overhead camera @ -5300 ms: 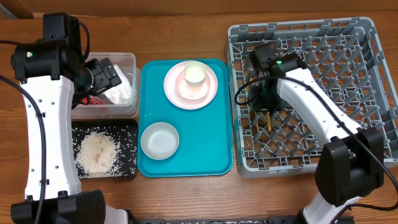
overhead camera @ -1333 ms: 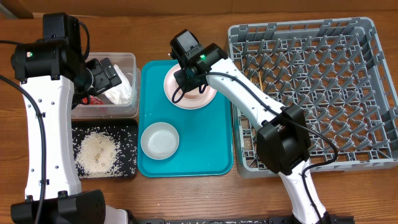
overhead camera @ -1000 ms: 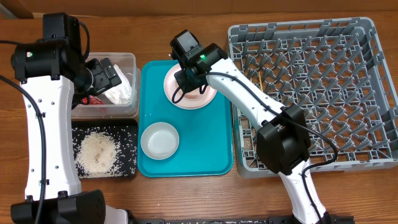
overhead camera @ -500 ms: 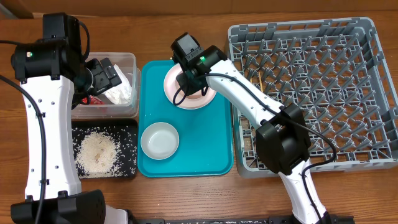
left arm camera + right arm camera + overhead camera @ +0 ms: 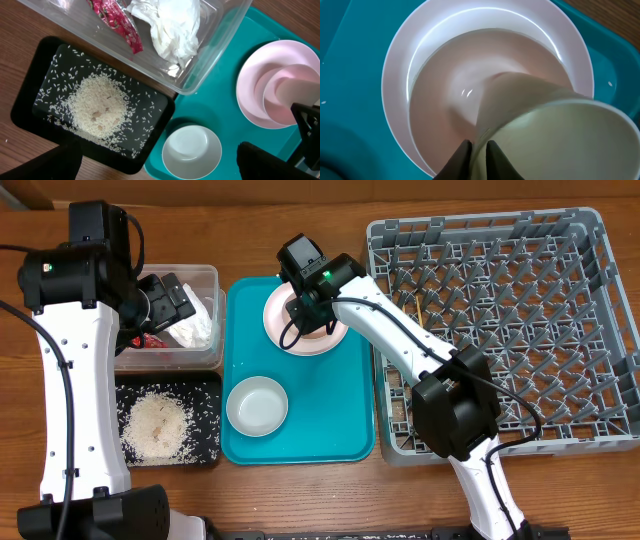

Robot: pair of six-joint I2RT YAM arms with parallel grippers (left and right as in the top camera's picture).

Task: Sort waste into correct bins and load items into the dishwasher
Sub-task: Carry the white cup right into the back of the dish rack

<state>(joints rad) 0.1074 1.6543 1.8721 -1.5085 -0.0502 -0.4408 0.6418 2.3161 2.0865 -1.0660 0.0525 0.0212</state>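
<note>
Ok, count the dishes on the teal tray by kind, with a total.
Plates: 1, the pale pink plate
Bowls: 2, the pink bowl and the whitish bowl
Cups: 1, the cream cup inside the pink bowl
Total: 4

No text, label, brand or number can be read anywhere — the wrapper (image 5: 117,22) shows only crumpled red foil, and the tub (image 5: 220,45), cup (image 5: 560,135) and rack (image 5: 590,240) are plain.

Two bowls (image 5: 257,406), one plate (image 5: 273,322), one cup (image 5: 560,135)
</note>
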